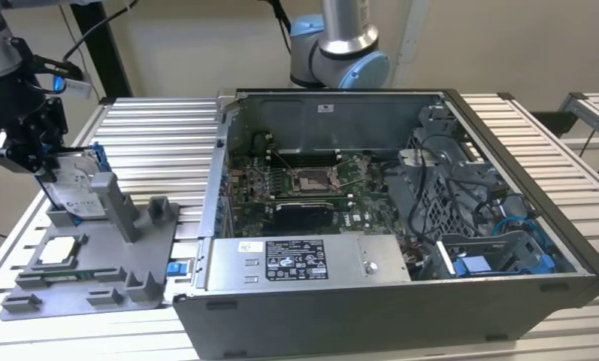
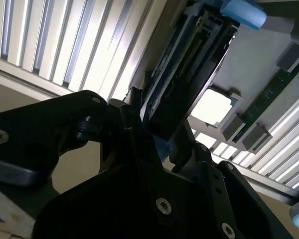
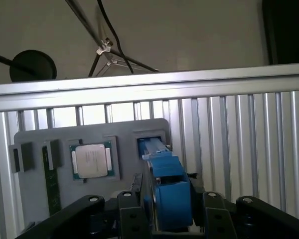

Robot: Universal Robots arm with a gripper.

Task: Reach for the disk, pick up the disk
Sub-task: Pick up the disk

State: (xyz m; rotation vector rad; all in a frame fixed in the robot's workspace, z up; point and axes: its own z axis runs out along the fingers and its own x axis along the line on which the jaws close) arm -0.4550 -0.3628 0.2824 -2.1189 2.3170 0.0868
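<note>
Slats of pale metal make up the counter (image 1: 149, 128). On the exterior view's left, a grey tray (image 1: 128, 248) lies flat on it. The tray has little blocks and posts sticking up.

The disk (image 1: 74, 184) stands on its edge in this tray, near the tray's back end. It leans a bit and rests beside a tall grey post. Its lower end is down in the tray. It has a white label on its flat side and blue rails on its edges. In the first wrist view the disk (image 3: 164, 164) points away toward a slot in the tray, and the blue rail looks big and close. In the second wrist view the disk (image 2: 189, 74) looks dark.

The end effector (image 1: 49, 162) is black and comes down from the exterior view's upper left. It sits at the top end of the disk. In both wrist views the end effector (image 2: 159, 137) (image 3: 172, 214) has the disk in its middle. I cannot tell if it is squeezing the disk or just sitting around it.

A small square chip (image 1: 58, 252) lies flat in the tray, near the disk. A thin green strip (image 3: 52, 184) lies beside the chip.

A big open computer (image 1: 379, 316) sits on the counter, on the exterior view's right of the tray. It has boards, wires and blue parts inside.
</note>
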